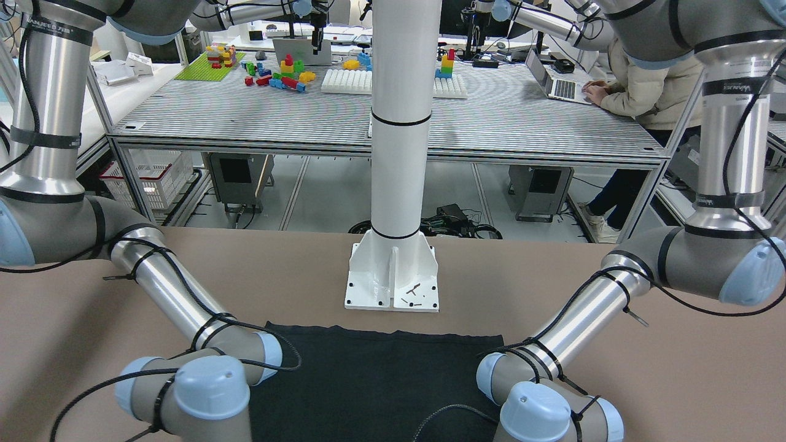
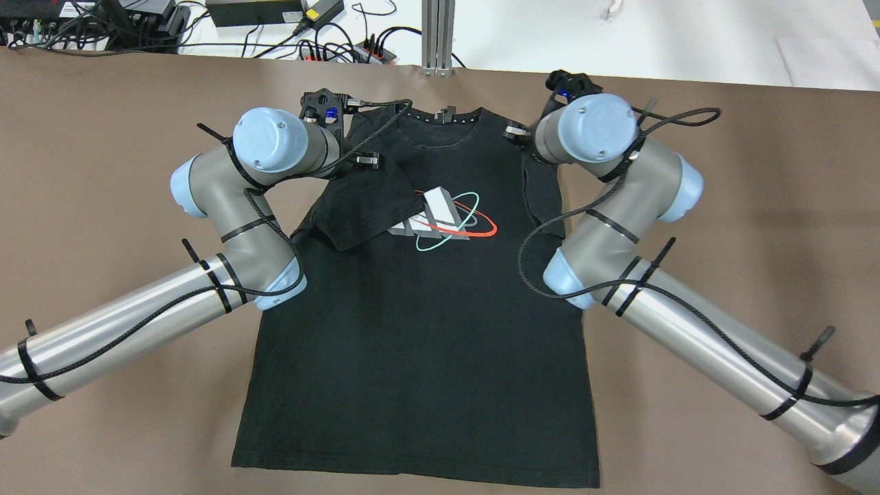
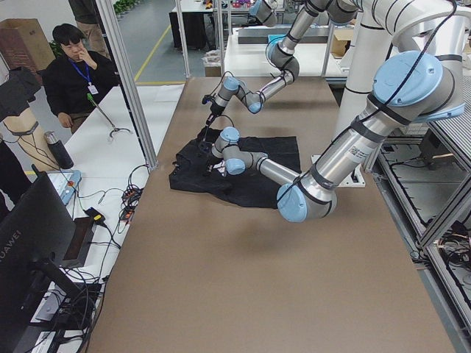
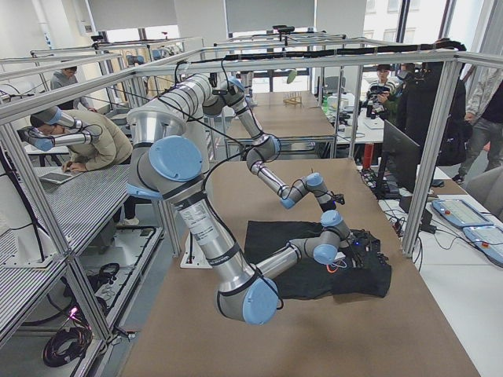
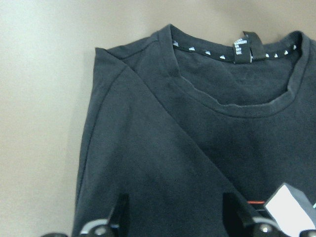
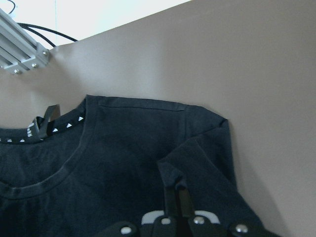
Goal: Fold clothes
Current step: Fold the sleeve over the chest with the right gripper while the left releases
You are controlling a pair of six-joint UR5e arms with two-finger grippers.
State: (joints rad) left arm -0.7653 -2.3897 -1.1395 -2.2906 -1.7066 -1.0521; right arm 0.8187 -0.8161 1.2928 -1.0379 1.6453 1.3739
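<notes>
The clothes are one black T-shirt [image 2: 412, 344] with a red, teal and grey chest logo [image 2: 447, 220], lying flat on the brown table. Its left sleeve [image 2: 364, 206] is folded inward over the chest. My left gripper [image 5: 177, 219] is open, hovering over that folded sleeve [image 5: 148, 163] near the collar [image 5: 232, 103]. My right gripper [image 6: 177, 205] is shut on a pinched ridge of the right sleeve [image 6: 202, 163] beside the shoulder seam. In the overhead view both wrists sit at the shirt's shoulders. The front-facing view shows only the hem [image 1: 374, 380].
The white pillar base [image 1: 393, 276] stands behind the hem. Cables and power strips [image 2: 344, 48] and an aluminium post [image 2: 438, 34] lie beyond the far table edge. An operator [image 3: 73, 70] stands by a side bench. Brown tabletop [image 2: 756, 206] flanks the shirt.
</notes>
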